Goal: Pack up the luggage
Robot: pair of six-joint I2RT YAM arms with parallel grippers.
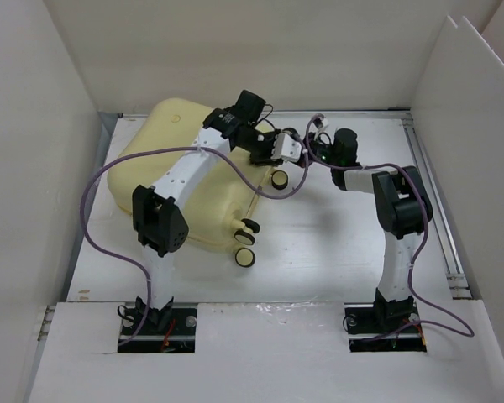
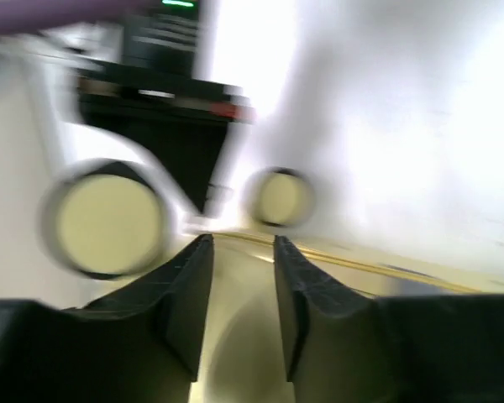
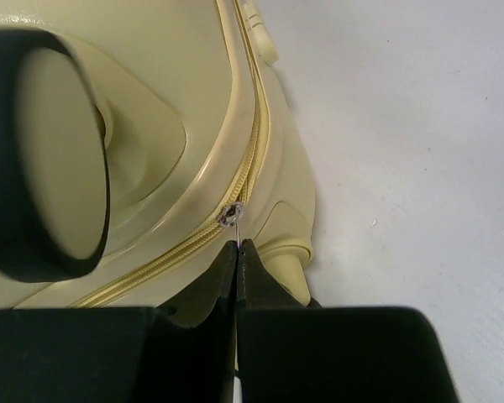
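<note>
Right fingers [image 3: 197,294] are pinched shut on the zip pull [image 3: 231,215], likely to run the suitcase's [image 1: 164,159] zip. Left fingers [image 2: 185,285], narrowly apart and empty, hover by its wheels [image 2: 101,220].

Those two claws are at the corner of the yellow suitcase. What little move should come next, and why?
Probably the right gripper should tug the zipper slider along its track. It is shut right at that slider on the closed luggage, seemingly pinching its pull. The left gripper, jaws apart over the shell, could steady it.
</note>
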